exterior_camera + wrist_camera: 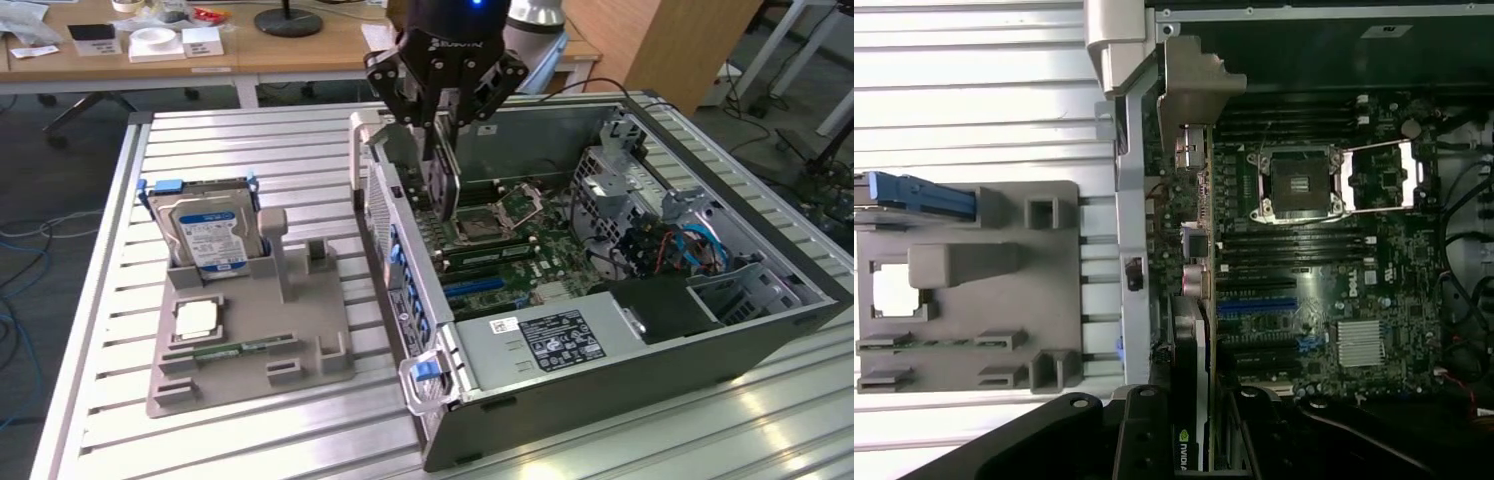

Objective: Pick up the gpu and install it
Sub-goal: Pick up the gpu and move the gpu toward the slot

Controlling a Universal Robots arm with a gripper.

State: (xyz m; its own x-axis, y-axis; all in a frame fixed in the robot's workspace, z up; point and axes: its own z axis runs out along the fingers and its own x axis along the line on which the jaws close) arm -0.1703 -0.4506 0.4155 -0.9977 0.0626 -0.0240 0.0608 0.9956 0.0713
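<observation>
The gpu (438, 185) hangs on edge inside the open computer case (747, 330), close to the case's rear wall on the exterior view's left. My gripper (441, 118) is shut on its upper end, fingers on both flat sides. Its lower edge sits over the motherboard (534, 250), near the CPU socket (483, 218). In the wrist view the gpu (1196, 350) shows edge-on between my gripper (1194, 445) fingers. Its silver bracket (1194, 80) stands out across the card's far end, with the blue expansion slot (1254, 305) just beside the card.
A grey parts holder (287, 345) lies on the slatted table at the exterior view's left. It carries the upright hard drive (207, 238), a CPU (198, 320) and a memory stick (240, 350). Drive cages and cables (667, 245) crowd the case's far side. A blue latch (424, 370) sticks out at its front corner.
</observation>
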